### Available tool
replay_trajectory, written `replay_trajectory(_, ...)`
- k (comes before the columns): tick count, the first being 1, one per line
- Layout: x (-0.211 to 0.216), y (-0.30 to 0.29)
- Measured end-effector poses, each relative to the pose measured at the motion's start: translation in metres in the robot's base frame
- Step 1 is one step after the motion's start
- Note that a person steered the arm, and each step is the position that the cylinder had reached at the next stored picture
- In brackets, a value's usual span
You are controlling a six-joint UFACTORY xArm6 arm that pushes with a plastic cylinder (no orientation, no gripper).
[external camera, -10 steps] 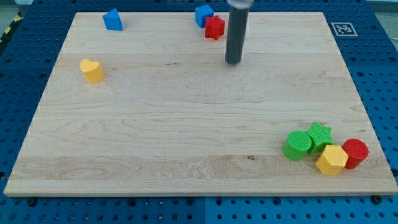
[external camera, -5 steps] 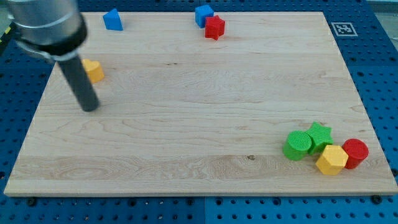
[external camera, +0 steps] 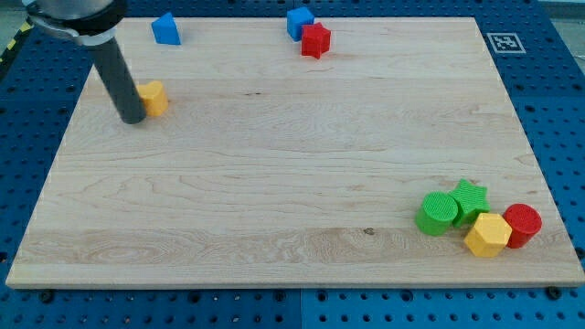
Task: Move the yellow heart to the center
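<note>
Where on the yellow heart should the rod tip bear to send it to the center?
Bear on the yellow heart at its side facing the view's left, pushing toward the view's right and slightly down. My tip already sits against that side, partly hiding it, and the board's middle lies that way.

Pale wood-grain board [external camera: 292,155] on blue perforated table [external camera: 567,110]; dark rod tip [external camera: 132,119]; yellow heart [external camera: 154,97]; two blue blocks [external camera: 165,29] [external camera: 299,21]; red star [external camera: 315,40]; green cylinder [external camera: 438,213]; green star [external camera: 471,199]; yellow hexagon [external camera: 487,235]; red cylinder [external camera: 523,224].

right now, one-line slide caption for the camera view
My tip sits against the view's left side of the yellow heart, near the wooden board's upper left.
</note>
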State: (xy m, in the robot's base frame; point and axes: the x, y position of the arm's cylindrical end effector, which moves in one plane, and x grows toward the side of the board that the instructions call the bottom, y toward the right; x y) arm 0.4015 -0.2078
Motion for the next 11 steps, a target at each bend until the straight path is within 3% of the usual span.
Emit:
replay_trajectory(2, -0.007, 0.002)
replay_trajectory(3, -0.037, 0.002)
replay_trajectory(6, -0.07, 0.005)
replay_trajectory(10, -0.067, 0.135)
replay_trajectory(11, -0.036, 0.158)
